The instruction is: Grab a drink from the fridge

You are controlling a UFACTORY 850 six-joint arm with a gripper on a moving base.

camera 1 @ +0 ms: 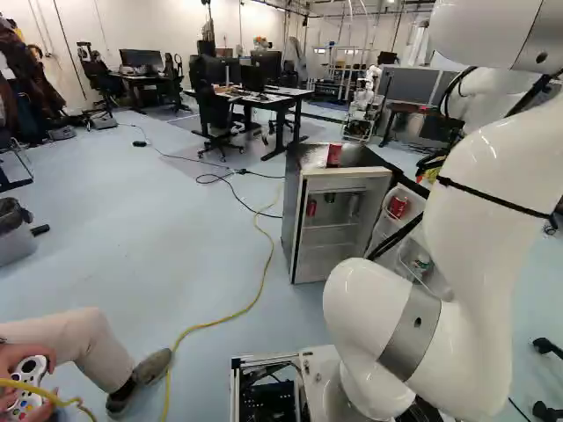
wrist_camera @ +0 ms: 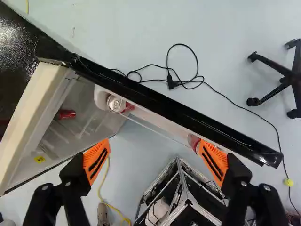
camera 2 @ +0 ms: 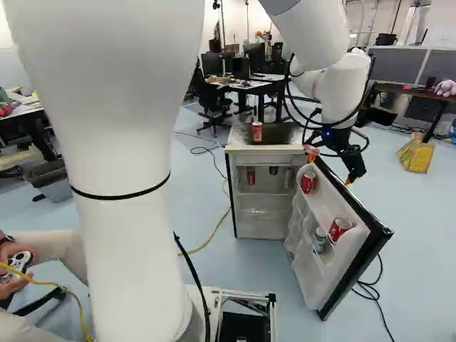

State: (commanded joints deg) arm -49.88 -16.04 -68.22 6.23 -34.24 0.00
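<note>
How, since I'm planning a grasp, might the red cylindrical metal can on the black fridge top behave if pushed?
The can could tip easily, being taller than wide. On its side, its round body would probably roll. It stands near the front edge of the fridge, so might fall.

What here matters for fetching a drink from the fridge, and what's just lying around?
For the job:
open fingers
open fridge
red can on its top
red cans in its door

Just lying around:
yellow cable
black cord
wheeled chair
</note>
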